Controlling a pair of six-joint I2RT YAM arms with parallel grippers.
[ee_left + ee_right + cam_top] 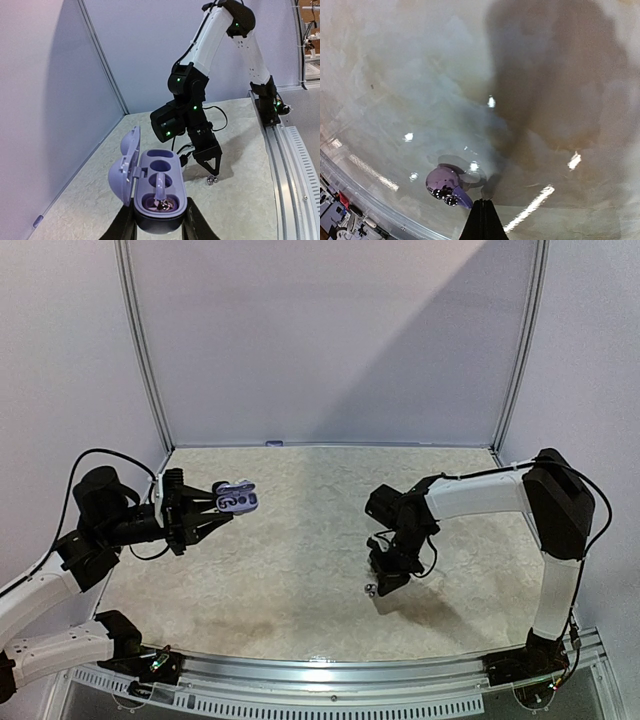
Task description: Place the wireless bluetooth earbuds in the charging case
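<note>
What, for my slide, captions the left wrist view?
Left gripper holds open case; shut right gripper points down beside loose earbud.

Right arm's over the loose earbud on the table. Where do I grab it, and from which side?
Probably from above, jaws across the rounded head of the earbud, not its short stem, which lies flat on the table and gives little to pinch. The right gripper is shut; open it first.

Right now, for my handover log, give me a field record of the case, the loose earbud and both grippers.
case: open lilac plastic charging case, lid up, held in the air
left gripper: shut on case
nearest well: something shiny, maybe a bud
loose bud: glossy lilac earbud on the mottled beige table
right gripper: shut, empty, beside it
</note>
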